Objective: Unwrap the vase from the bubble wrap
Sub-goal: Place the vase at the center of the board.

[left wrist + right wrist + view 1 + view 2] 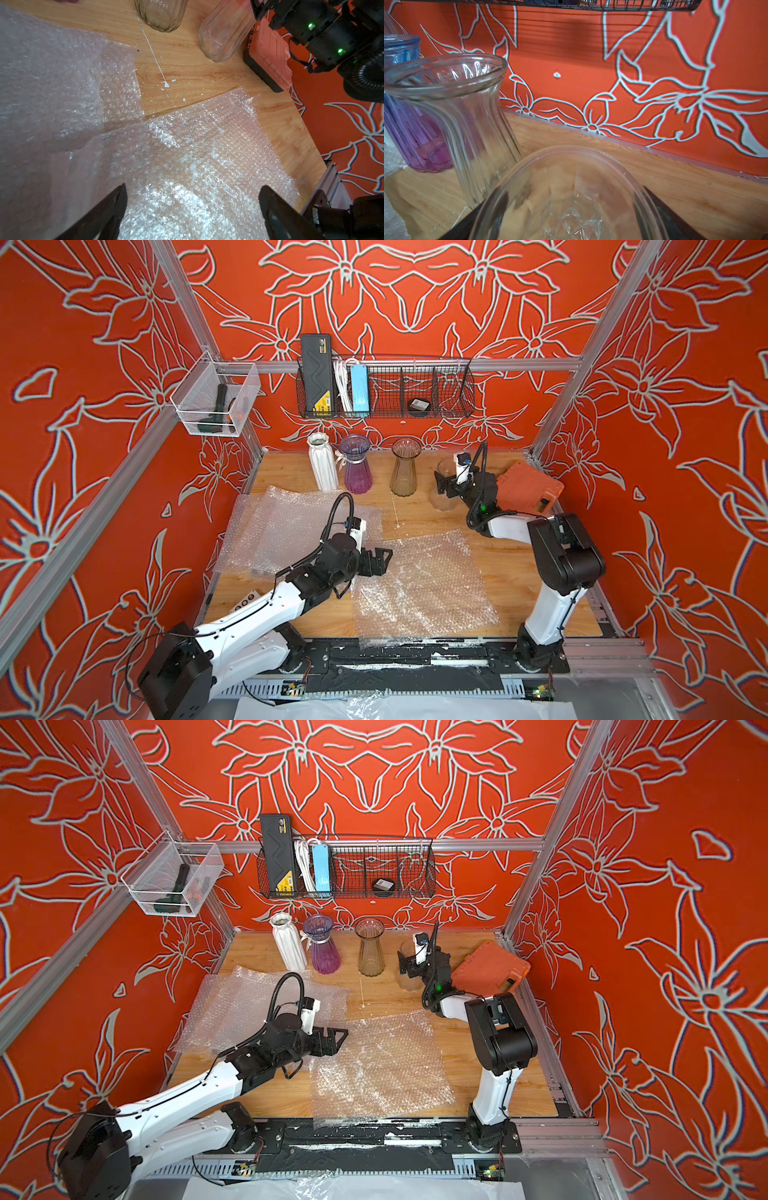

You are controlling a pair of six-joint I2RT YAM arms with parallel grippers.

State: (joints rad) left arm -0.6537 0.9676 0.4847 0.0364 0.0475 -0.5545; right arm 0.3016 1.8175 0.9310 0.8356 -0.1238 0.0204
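Over limp bubble wrap [419, 589], hovering left jaws wide, empty; straddling neck of slippery, fragile clear vase [571, 207] with right jaws, grip unclear.

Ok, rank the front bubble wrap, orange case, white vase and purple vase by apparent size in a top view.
1. Front bubble wrap
2. Orange case
3. White vase and purple vase: they look about alike, so not ranked.

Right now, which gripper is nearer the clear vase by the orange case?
Right. The right gripper straddles the clear vase; the left gripper hovers over the bubble wrap, far off.
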